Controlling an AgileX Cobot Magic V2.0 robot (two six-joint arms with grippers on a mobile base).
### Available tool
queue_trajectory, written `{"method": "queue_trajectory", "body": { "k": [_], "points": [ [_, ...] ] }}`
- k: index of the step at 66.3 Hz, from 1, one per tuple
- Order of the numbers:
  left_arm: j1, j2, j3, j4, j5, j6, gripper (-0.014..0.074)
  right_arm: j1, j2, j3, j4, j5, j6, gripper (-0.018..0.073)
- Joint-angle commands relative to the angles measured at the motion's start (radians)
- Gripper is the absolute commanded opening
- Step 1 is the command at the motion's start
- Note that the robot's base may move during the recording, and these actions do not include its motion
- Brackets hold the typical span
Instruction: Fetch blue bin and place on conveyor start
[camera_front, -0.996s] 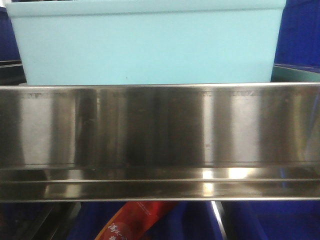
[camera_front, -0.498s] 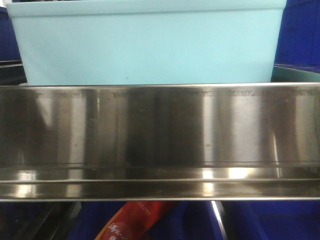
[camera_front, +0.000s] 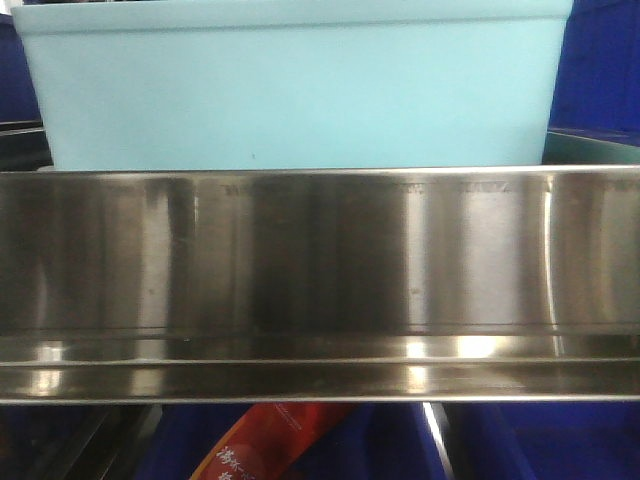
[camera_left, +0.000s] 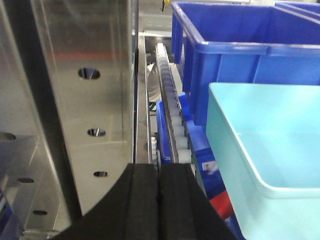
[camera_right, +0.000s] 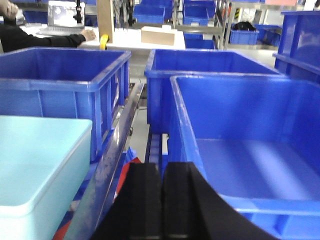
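The pale cyan blue bin (camera_front: 290, 90) rests on a shelf just behind a shiny steel rail and fills the top of the front view. In the left wrist view the blue bin (camera_left: 270, 150) lies to the right of my left gripper (camera_left: 159, 172), which is shut with nothing between its black fingers. In the right wrist view the blue bin (camera_right: 35, 160) sits to the left of my right gripper (camera_right: 163, 172), also shut and empty. Both grippers hover beside the bin without touching it. The conveyor start is out of view.
A stainless-steel shelf rail (camera_front: 320, 280) spans the front view below the bin. Dark blue crates (camera_right: 240, 150) (camera_left: 240, 55) stand right of and behind the bin. A perforated steel upright (camera_left: 90, 100) rises on the left. A red packet (camera_front: 270, 445) lies on the level below.
The bin and rail hold the same place in the front view. Only the reflections on the steel rail have shifted a little.
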Motion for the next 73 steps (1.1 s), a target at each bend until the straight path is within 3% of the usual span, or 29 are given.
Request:
{"method": "queue_trajectory", "body": {
  "k": [1,10,21,30,39,44,51,55,63,73],
  "points": [
    [0.002,0.001,-0.008,-0.001,-0.037,0.000,-0.0111,-0.005,0.002,-0.007,-0.003,-0.044,-0.008,-0.0163],
    [0.002,0.002,-0.018,-0.011,-0.057,0.000,-0.0111,-0.003,0.023,-0.032,0.005,-0.050,-0.008,-0.0163],
    [-0.037,0.113,-0.134,-0.011,0.043,0.003,-0.0111,0.016,0.171,-0.183,0.072,0.050,-0.008,-0.0163],
    [-0.135,0.244,-0.255,-0.011,0.067,0.003,-0.0111,0.071,0.308,-0.269,0.072,0.086,-0.008,-0.0163],
    [-0.262,0.379,-0.359,0.008,0.057,-0.007,-0.0111,0.186,0.420,-0.302,0.072,0.049,-0.008,-0.0163],
    [-0.316,0.467,-0.414,0.055,0.063,-0.082,-0.0111,0.247,0.472,-0.302,0.072,0.027,0.002,-0.0163],
    [-0.362,0.572,-0.493,0.184,0.098,-0.229,-0.0111,0.300,0.546,-0.322,0.066,0.030,0.107,-0.0148],
    [-0.380,0.633,-0.534,0.248,0.120,-0.314,-0.0111,0.314,0.602,-0.351,0.005,0.045,0.207,-0.0141],
    [-0.391,0.722,-0.594,0.335,0.162,-0.480,-0.0111,0.360,0.732,-0.441,-0.259,0.157,0.486,-0.0141],
    [-0.387,0.803,-0.657,0.351,0.273,-0.550,-0.0111,0.400,0.872,-0.572,-0.299,0.295,0.546,-0.0141]
  ]
}}
